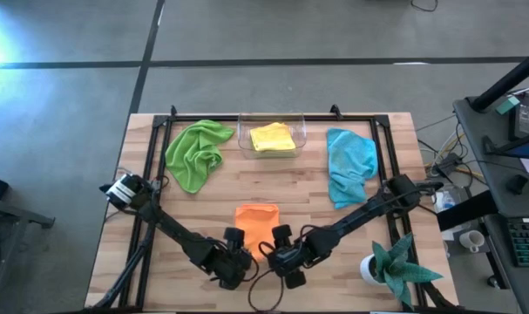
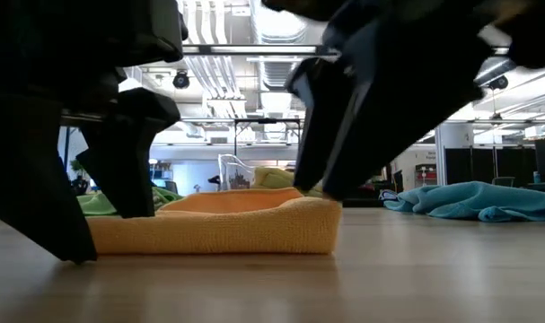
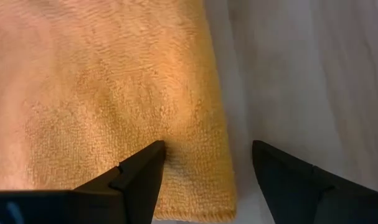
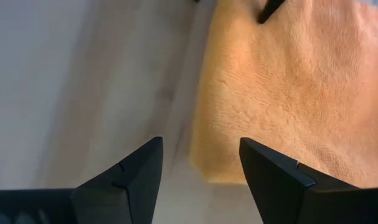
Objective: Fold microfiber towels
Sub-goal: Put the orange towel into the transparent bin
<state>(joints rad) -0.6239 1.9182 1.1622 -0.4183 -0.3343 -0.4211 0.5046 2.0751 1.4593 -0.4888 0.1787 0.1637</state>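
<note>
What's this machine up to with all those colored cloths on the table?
It is folding microfiber towels. Both arms are bent over an orange towel lying folded near the front edge of the wooden table. The left gripper and the right gripper each stand open over a corner of it, one on each side, gripping nothing. A green towel and a light blue towel lie crumpled farther back, and a yellow towel sits in a clear bin between them.
</note>
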